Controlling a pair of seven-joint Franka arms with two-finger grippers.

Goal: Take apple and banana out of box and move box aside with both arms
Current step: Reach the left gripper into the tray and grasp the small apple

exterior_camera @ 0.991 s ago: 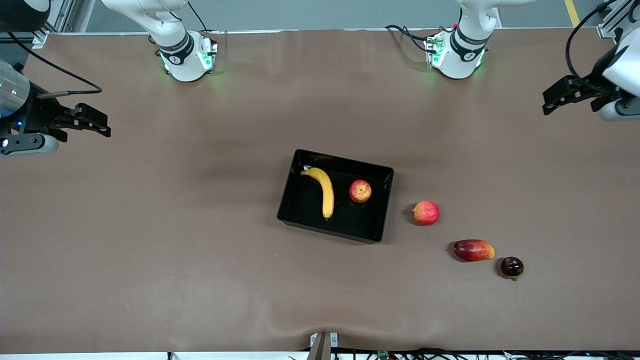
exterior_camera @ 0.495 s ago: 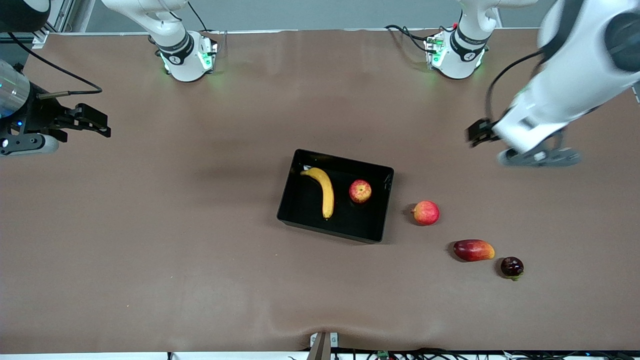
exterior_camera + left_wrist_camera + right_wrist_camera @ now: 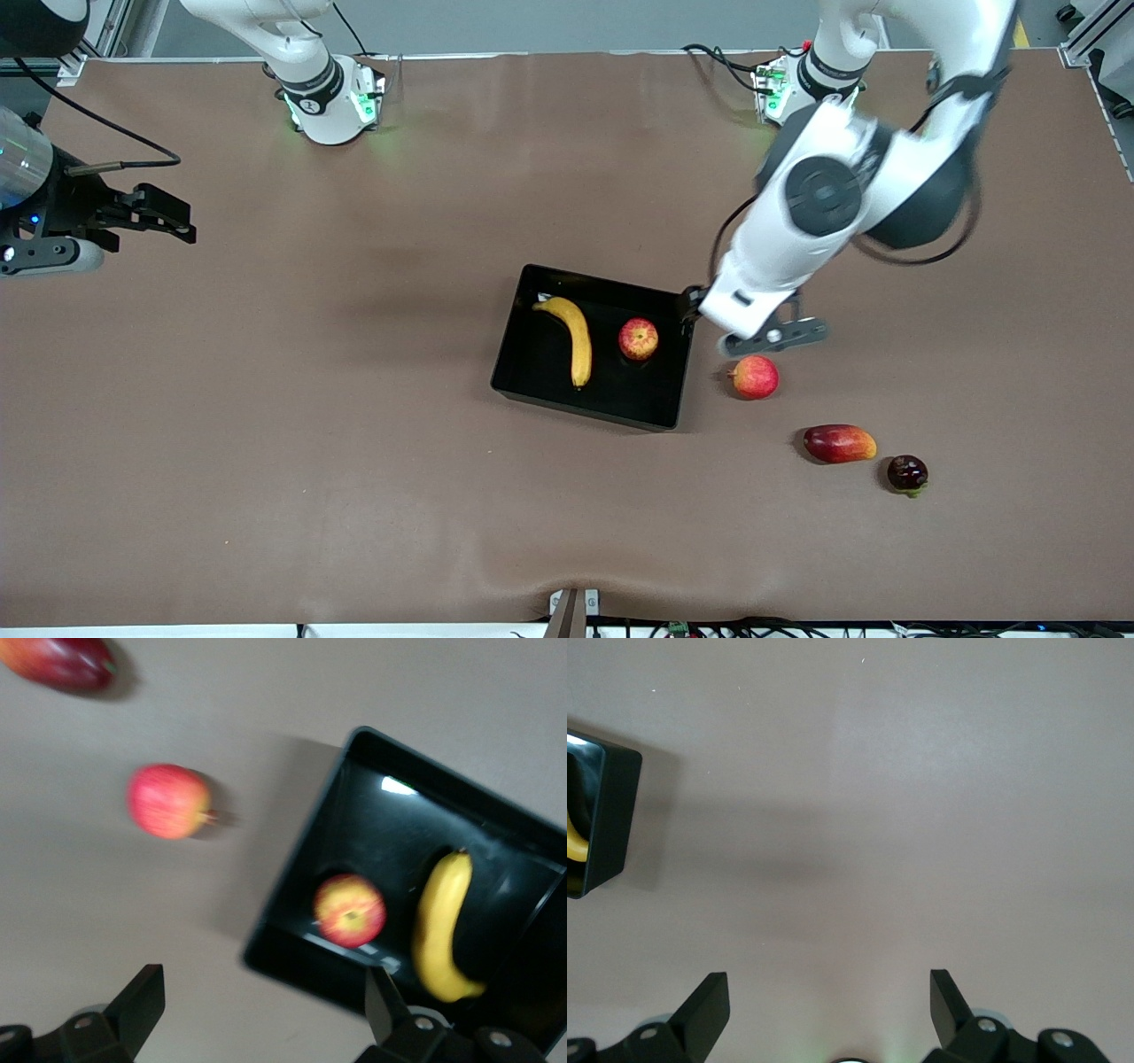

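My left arm has swung in from the left arm's end of the bench since half a second ago, and my left pincer [image 3: 261,1014] now hangs over the bare bench just beside the box [image 3: 523,363], at the wall that faces the left arm's end. Its two fingers [image 3: 142,1005] stand wide apart with nothing between them.

The box itself has not moved. It sits on the brown bench [image 3: 266,425] about midway between the two arms' ends. The banana [image 3: 573,335] lies in it on the side toward the right arm's end, and the apple [image 3: 638,338] rests just beside the banana on the side toward the left arm's end, the two apart and not touching.

Outside the box, a round pinkish-red fruit [image 3: 754,377] sits on the bench near the box wall, toward the left arm's end, under my left wrist. The mango [image 3: 839,443] lies nearer the front camera and further toward that end, with a small dark fruit [image 3: 907,473] just beside it. None of these three has shifted.

My right arm waits at the right arm's end of the bench. My right pincer [image 3: 164,217] is up in the air there, spread open and empty, unchanged from before.
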